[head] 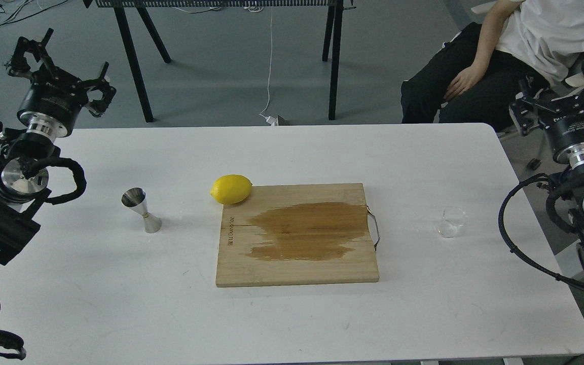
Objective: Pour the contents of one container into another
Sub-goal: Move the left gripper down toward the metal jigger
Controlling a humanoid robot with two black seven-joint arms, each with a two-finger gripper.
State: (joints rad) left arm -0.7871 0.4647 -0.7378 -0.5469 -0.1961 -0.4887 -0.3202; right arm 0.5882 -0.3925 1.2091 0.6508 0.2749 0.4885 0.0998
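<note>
A small clear glass cup stands upright on the white table at the right, past the cutting board's handle. A shiny steel hourglass-shaped jigger stands upright on the left side of the table. My left gripper is raised beyond the table's far left corner, well away from the jigger, fingers spread open with nothing between them. My right gripper hangs off the table's right edge, above and right of the cup, fingers spread open and holding nothing.
A wooden cutting board with a dark wet stain and a metal handle lies mid-table. A lemon rests at its far left corner. A seated person is behind the right corner. Black table legs stand behind.
</note>
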